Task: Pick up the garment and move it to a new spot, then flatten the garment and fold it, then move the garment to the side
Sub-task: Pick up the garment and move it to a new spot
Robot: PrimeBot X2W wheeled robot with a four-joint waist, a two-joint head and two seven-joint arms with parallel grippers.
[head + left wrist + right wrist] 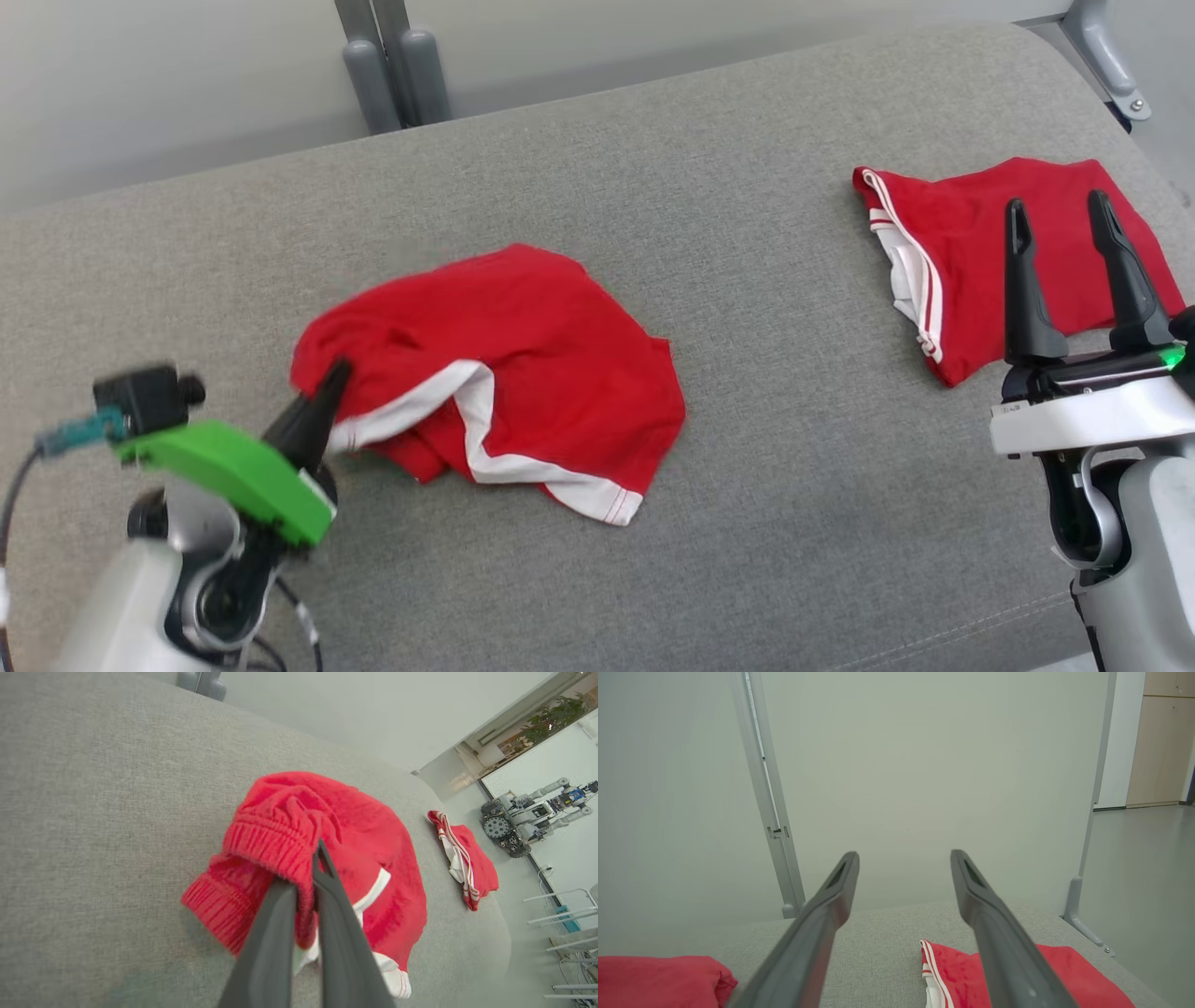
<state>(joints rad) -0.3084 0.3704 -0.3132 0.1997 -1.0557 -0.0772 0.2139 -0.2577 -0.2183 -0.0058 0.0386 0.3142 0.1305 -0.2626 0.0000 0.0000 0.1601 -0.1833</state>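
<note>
A crumpled red garment (523, 345) with white trim lies on the grey padded surface (747, 523), left of centre. My left gripper (334, 371) is shut on its ribbed waistband at the garment's left edge. The left wrist view shows the red garment (364, 858) bunched around my left gripper (315, 851), the ribbed band pinched between the dark fingers. My right gripper (1055, 210) stands open at the right, its fingers in front of a second red garment (971, 252), holding nothing. The right wrist view shows my right gripper (903, 856) open above the surface.
The second red garment (952, 970) with white stripes lies folded at the far right, also seen as a small red pile (467, 868) in the left wrist view. Grey posts (392, 65) stand behind the surface. Another robot (528, 816) stands on the floor in the distance.
</note>
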